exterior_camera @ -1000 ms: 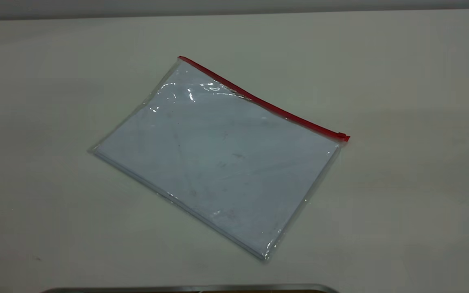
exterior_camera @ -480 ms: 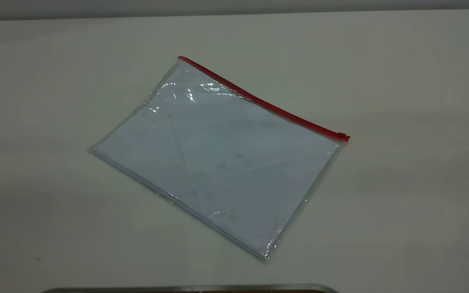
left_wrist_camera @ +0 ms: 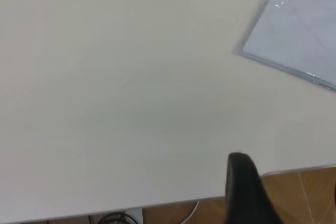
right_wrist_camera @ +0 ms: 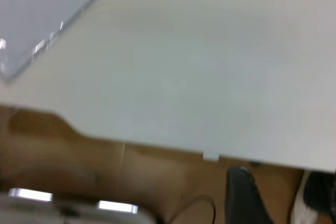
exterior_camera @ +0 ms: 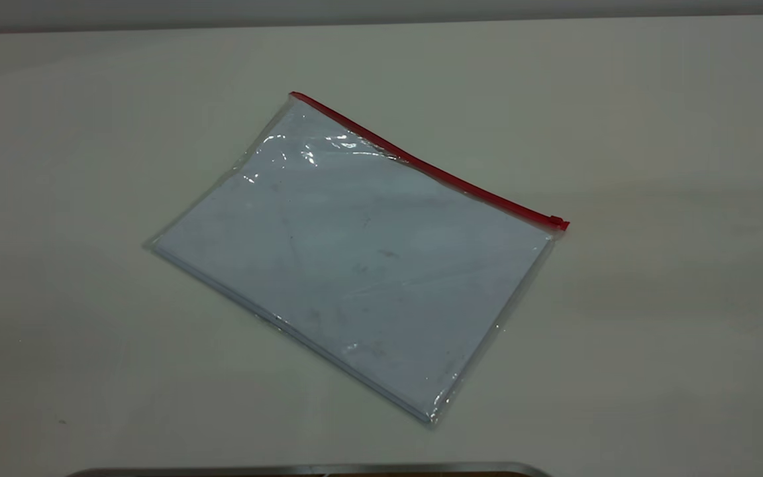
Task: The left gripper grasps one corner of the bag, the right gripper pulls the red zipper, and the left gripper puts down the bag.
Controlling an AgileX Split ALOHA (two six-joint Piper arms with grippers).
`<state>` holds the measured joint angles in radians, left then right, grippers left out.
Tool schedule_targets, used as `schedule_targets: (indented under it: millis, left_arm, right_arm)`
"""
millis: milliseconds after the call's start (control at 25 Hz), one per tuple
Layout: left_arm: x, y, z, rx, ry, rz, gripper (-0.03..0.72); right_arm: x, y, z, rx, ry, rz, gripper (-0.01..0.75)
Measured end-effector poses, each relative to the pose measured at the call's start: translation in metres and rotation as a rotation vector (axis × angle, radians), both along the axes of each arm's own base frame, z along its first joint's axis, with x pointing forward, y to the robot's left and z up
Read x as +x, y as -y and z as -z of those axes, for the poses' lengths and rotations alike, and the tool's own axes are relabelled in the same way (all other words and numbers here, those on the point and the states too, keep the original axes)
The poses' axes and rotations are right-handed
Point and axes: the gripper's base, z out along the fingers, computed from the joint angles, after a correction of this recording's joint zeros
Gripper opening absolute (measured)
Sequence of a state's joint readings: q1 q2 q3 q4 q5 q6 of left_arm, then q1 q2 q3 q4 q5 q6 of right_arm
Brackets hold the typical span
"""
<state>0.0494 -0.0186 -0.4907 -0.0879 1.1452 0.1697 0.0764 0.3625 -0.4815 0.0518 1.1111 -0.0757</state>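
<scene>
Exterior view shows the bag (exterior_camera: 355, 258) lying flat and askew on the pale table (exterior_camera: 653, 331), the red zipper (exterior_camera: 421, 162) along its far edge, slider at the right end. Neither arm appears there. Each wrist view shows only one dark finger (left_wrist_camera: 244, 190), so jaw spacing cannot be told.

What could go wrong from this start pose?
1. The bag lies flat on the table, with no raised corner, so the left gripper, out near the table edge, may slip off the thin plastic.
2. The red zipper has a tiny slider at its far right end; the right gripper could miss it.
3. The glossy film may slide when pushed.
</scene>
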Motion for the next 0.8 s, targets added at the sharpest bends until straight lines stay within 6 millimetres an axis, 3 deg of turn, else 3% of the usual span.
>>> schedule_targets:
  millis: [360,800]
  left_arm:
    - [0.0,0.0,0.0,0.0,0.0,0.0,0.465]
    - [0.0,0.0,0.0,0.0,0.001,0.0,0.465]
  right_arm:
    - [-0.054,0.004,-0.007,0.031,0.356,-0.002,0.431]
    - [-0.055,0.004,-0.006,0.031,0.351,-0.003,0.431]
